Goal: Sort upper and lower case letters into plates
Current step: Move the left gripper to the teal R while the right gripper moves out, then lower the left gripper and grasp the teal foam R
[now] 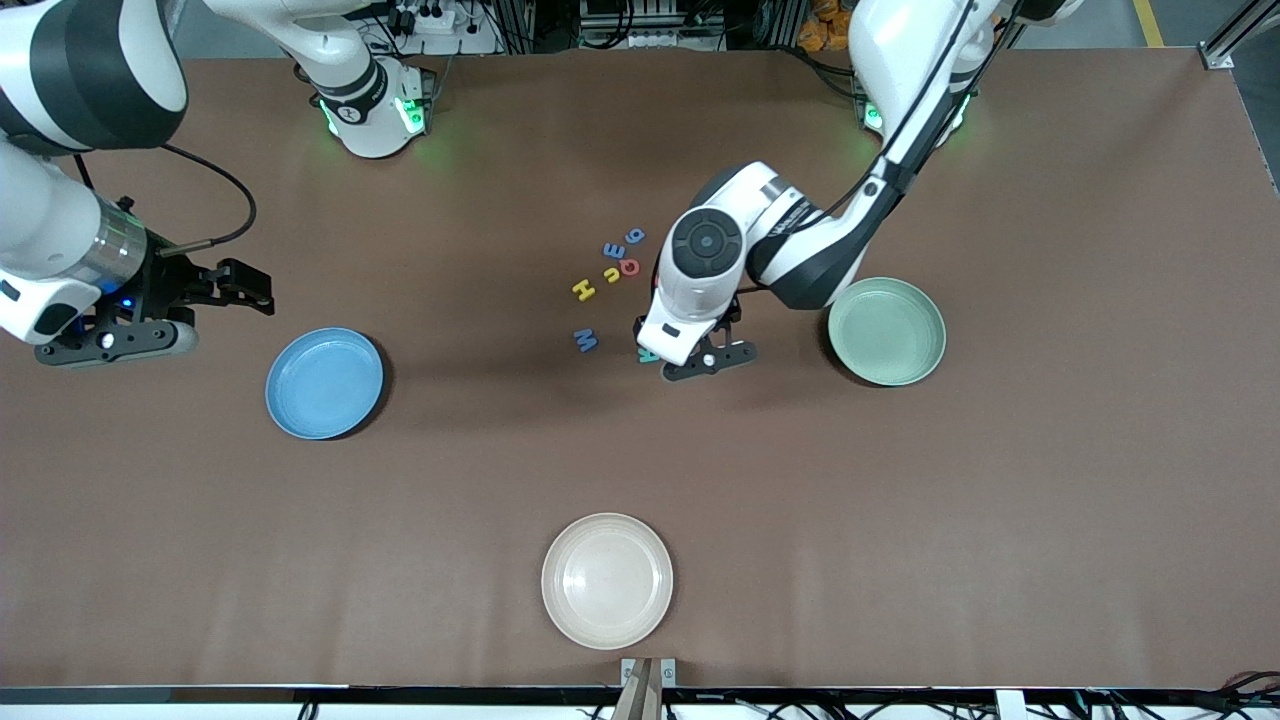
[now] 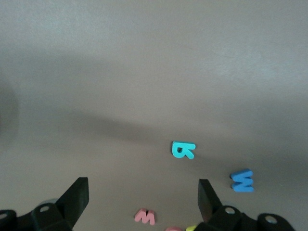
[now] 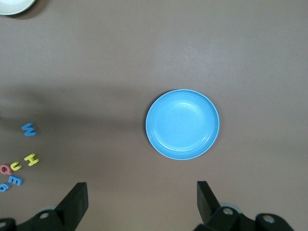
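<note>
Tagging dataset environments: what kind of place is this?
Probably a robotics lab bench: two fixed arms over a brown table, cables and power strips by the bases, and staged props: toy letters and a blue plate.

Robotics lab: arm bases (image 1: 375, 110) bolted on brown table (image 1: 1050, 450), cable clutter.

A brown table (image 1: 1050, 450) carries three plates: a blue plate (image 1: 324, 383) toward the right arm's end, a mint green plate (image 1: 887, 331) toward the left arm's end, and a cream plate (image 1: 607, 580) nearest the front camera. Between the blue and green plates lie small letters: a blue W (image 1: 586, 341), a yellow H (image 1: 584, 290), a teal letter (image 2: 183, 150) and a few others (image 1: 622, 257).
</note>
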Motion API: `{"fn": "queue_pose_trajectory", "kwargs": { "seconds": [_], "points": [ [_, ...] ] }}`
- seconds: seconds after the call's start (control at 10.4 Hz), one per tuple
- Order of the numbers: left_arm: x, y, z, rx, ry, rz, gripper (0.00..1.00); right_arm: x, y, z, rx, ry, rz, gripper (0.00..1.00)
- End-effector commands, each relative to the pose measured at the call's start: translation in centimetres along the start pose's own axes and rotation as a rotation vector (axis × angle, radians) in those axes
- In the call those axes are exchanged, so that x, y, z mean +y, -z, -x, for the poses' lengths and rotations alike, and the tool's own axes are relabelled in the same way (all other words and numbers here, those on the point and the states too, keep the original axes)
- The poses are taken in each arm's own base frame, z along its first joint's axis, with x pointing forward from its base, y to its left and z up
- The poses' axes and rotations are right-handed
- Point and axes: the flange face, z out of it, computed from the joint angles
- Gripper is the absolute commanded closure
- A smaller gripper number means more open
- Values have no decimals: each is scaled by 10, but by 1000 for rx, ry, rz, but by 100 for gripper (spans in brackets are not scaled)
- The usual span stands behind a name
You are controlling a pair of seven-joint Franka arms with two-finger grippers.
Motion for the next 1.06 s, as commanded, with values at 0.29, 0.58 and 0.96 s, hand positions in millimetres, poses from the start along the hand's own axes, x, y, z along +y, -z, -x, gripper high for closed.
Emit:
{"fn": "queue_pose_trajectory", "kwargs": {
  "seconds": [0.29,0.58,0.96],
  "points": [
    [43,-42,38,215,-77,-41,0,-1,-12,1,-28,-6,-18,0],
    [52,-68,44,237,-74,-19,0,-3,-15,2,-36,-2,-18,0],
    [61,-103,40,232,-62,97,0,3,-11,1,-17,-11,-17,0]
  ]
}}
